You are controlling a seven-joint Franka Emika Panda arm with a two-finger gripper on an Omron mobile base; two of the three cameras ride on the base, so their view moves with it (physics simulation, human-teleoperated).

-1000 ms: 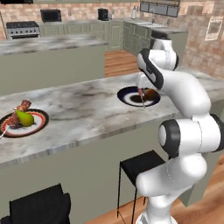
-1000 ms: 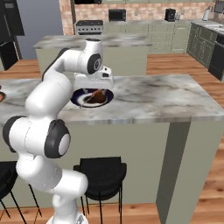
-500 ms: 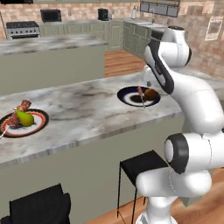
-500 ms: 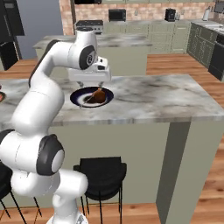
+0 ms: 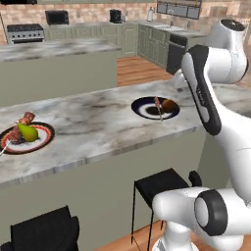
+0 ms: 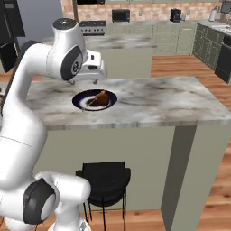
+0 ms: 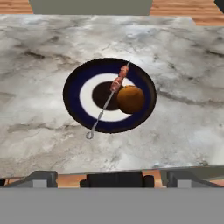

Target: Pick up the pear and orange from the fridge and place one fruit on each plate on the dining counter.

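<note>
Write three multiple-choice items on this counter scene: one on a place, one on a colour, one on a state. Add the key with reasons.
1. Where is the orange?
A. on the navy-rimmed plate
B. on the bare counter
C. on a stool

2. What rim colour has the plate bearing the pear?
A. navy
B. red
C. green

3. How does the tool stand?
A. shut on the orange
B. shut on the skewer
C. open, holding nothing

Key: 1 A, the orange rests beside the skewer on that plate. 2 B, the rim around the pear is red. 3 C, its fingertips stand wide apart above the dining counter.

Two plates (image 5: 155,108) (image 5: 27,139), two skewers (image 5: 157,104) (image 5: 20,126), one pear (image 5: 28,132), one orange (image 5: 169,105), two stools (image 5: 159,185) (image 5: 43,231)
</note>
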